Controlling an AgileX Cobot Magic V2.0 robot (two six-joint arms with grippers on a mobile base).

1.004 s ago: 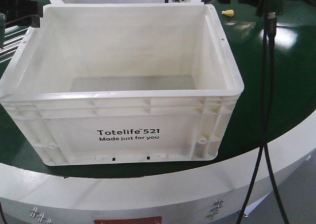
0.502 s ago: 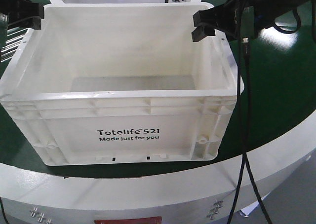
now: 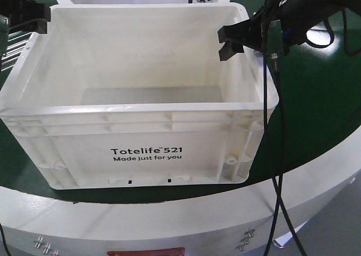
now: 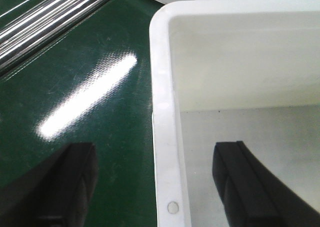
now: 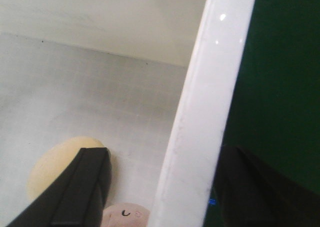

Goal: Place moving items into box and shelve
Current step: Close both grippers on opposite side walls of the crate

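1. Well, furthest left a pair of shiny metal rails [image 4: 45,27] runs along the glossy green table [image 3: 327,109], just beyond the box's left wall.
2. Next comes the left gripper [image 4: 157,187], hanging over the back left part of the box rim. Its jaws are spread wide. One black finger [image 4: 70,187] is outside above the green surface and the other is inside the box, with the white wall between them. Neither finger touches the wall, and it has hold of nothing.
3. In the middle stands the box [image 3: 146,154], a big white crate with a ribbed rim. It sits upright on the table with its printed front wall facing me.
4. Inside, on the box floor close to the right wall, lies the cream lump [image 5: 50,167], partly covered by a gripper finger above it. Just beside it, nearer that wall, a pinkish lump [image 5: 125,214] with a small black mark peeps in at the edge of the right wrist view. Too little of it shows to tell more.
5. Over the right wall hangs the right gripper [image 5: 167,187], also spread wide and straddling the rim. Its inner finger [image 5: 85,187] is above the cream lump and the other is outside over the green. It grips nothing.
6. Furthest right, black cables [image 3: 269,126] drop from that arm past the box's right front corner and down off the table edge.
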